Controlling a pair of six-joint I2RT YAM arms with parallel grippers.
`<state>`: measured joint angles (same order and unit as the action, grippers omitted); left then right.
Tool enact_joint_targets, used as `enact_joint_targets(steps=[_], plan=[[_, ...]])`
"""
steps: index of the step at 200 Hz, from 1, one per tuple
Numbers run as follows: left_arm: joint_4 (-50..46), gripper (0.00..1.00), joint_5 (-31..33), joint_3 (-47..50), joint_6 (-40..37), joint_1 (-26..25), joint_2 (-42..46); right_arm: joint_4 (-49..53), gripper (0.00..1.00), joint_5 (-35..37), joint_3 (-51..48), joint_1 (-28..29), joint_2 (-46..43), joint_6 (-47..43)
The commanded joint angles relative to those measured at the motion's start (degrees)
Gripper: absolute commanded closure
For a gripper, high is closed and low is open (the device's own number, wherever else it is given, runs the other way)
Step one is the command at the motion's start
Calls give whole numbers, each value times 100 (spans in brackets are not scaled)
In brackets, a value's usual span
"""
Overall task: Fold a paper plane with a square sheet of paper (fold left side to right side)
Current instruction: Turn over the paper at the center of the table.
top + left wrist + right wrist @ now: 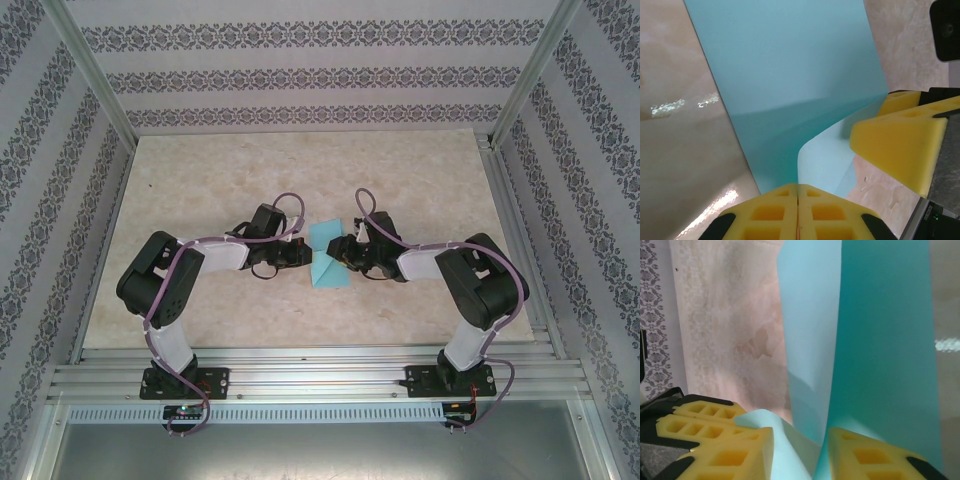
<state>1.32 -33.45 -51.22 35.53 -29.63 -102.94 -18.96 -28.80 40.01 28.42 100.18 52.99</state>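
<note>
The light-blue square sheet of paper [327, 262] lies mid-table between both grippers, partly folded, with one flap lifted. My left gripper [303, 254] is at its left edge. In the left wrist view the yellow pads [775, 212] meet with no gap, and the raised flap [825, 160] comes up out of their seam, so this gripper [798, 189] is shut on the paper [790, 65]. My right gripper [343, 252] is at the right edge. In the right wrist view its fingers [875, 455] stand apart, and the gripper [800, 440] straddles the curled paper [880, 340] without pinching it.
The beige marbled table [300, 170] is walled in by patterned panels [300, 75] at the back and sides. An aluminium rail [320, 375] runs along the near edge, where both arm bases are bolted. The right gripper's yellow finger [900, 142] shows close by in the left wrist view.
</note>
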Motion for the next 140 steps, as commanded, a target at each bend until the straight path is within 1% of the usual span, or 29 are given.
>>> enact_joint_targets(steps=[1, 21, 34, 41, 52, 82, 104, 123, 140], plan=[[246, 88, -73, 26, 30, 88, 26, -223, 73, -67, 106, 48, 70, 37], [253, 80, -38, 104, 41, 145, 125, -159, 86, -38, 60, 49, -98, -35], [281, 73, -64, 204, 39, 236, 325, -75, 96, -30, 51, 42, -267, -141], [305, 69, -101, 301, 47, 315, 494, -32, 100, -21, 38, 40, -388, -197], [374, 60, -124, 521, 77, 491, 875, 47, 100, -3, 17, 24, -628, -318], [333, 24, -211, 1081, 157, 1074, 2331, 295, 100, -135, 96, -60, -1367, -720], [106, 1, -246, 1245, 259, 1357, 3334, 391, 100, -325, 301, -92, -1913, -894], [252, 0, -436, 1315, 504, 1445, 3989, 435, 100, -444, 542, -92, -2301, -951], [841, 0, -704, 1421, 967, 1444, 4350, 420, 100, -561, 781, -85, -2536, -912]])
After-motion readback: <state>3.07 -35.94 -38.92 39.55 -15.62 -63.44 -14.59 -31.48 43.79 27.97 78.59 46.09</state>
